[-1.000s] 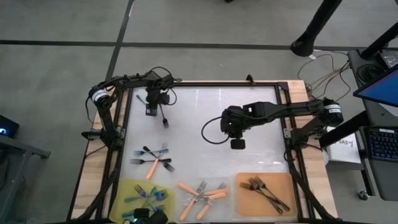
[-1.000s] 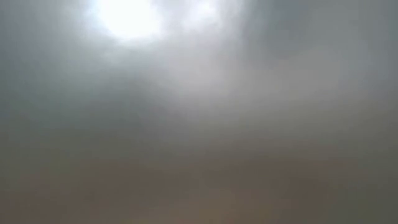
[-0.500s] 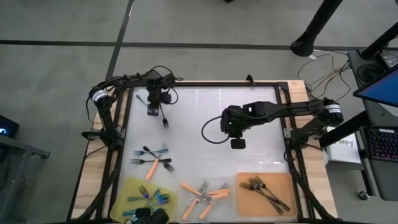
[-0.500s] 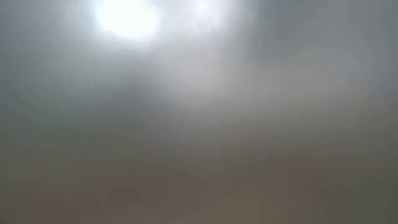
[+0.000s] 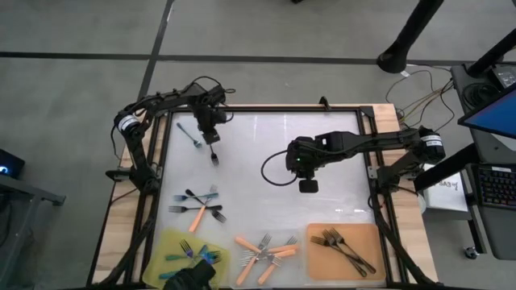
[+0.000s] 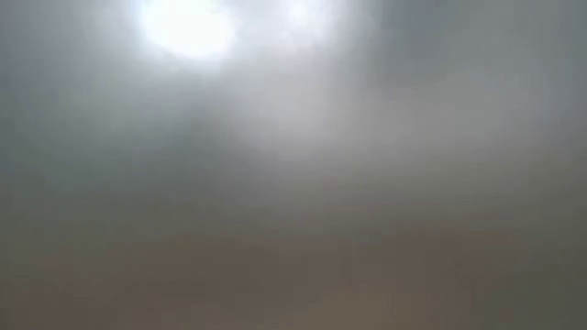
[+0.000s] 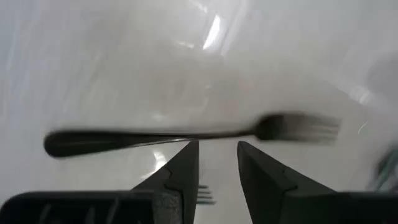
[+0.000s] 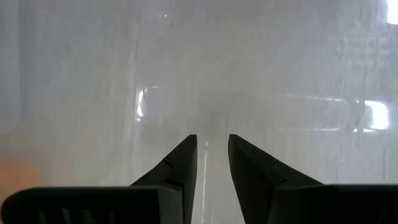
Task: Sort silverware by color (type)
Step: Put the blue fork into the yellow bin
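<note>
My left gripper (image 5: 212, 137) (image 7: 217, 149) hangs open at the table's far left, fingers pointing down, just above a dark fork (image 5: 214, 156) (image 7: 186, 134) that lies flat on the white table. A blue fork (image 5: 189, 134) lies flat beside it to the left. More mixed forks (image 5: 197, 206) lie in a loose group at the left. Blue forks rest on a yellow-green mat (image 5: 165, 242), orange-handled forks (image 5: 262, 251) lie next to it, and dark forks sit on an orange mat (image 5: 367, 238). My right gripper (image 5: 307, 186) (image 8: 211, 146) waits open above mid-table. The low view shows only haze.
A black cable (image 5: 274, 173) loops under the right arm at mid-table. A dark frame (image 5: 372, 161) borders the white table top. A black object (image 5: 189, 280) sits at the near edge by the yellow-green mat. Bare white table lies between the two arms.
My left gripper has risen a little, moved toward the table's right edge and rolled about its own axis. It now stands over the dark fork's handle end, and the blue fork that it partly covered shows in full. The forks have not moved.
</note>
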Motion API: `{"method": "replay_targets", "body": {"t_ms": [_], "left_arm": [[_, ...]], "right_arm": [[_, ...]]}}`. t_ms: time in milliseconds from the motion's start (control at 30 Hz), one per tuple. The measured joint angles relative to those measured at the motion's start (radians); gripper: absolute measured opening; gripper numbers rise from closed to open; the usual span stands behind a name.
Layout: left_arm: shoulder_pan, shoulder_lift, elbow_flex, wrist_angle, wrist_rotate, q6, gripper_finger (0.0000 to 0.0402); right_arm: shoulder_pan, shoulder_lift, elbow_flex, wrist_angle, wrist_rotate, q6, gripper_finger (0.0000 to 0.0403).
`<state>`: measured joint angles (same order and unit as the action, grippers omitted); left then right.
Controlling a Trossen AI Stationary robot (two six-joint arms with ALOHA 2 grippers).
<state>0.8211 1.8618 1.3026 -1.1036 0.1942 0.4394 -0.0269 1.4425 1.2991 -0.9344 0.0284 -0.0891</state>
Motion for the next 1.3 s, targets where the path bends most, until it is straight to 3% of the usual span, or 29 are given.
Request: {"method": "replay_targets", "body": {"t_ms": [67,200,267,700,833,1033,1300], "left_arm": [[0.016,0.0,-0.011,0.034,-0.022,-0.113,0.0091],[0.04,-0.001,-0.052,0.027,-0.242,-0.26,0.0091],[0.057,-0.003,-0.079,0.019,-0.285,-0.294,0.0091],[0.142,-0.1,-0.153,0.022,-0.282,-0.351,0.0091],[0.17,-0.101,-0.153,0.047,-0.35,-0.382,0.009],[0.216,-0.071,-0.118,0.07,-0.315,-0.451,0.008],[0.271,-0.04,-0.07,-0.029,-0.316,-0.562,0.0053]], "right_arm": [[0.0,0.0,0.0,0.0,0.0,0.0,0.0082],[0.0,0.0,0.0,-0.003,0.0,-0.001,0.0082],[0.0,0.0,0.0,-0.003,0.0,-0.003,0.0082],[0.0,0.0,0.0,-0.003,0.0,-0.043,0.0082],[0.0,0.0,0.0,-0.002,0.0,-0.044,0.0082],[0.0,0.0,-0.001,0.001,0.0,-0.066,0.0082],[0.0,0.0,-0.002,0.001,-0.001,-0.112,0.0082]]}}
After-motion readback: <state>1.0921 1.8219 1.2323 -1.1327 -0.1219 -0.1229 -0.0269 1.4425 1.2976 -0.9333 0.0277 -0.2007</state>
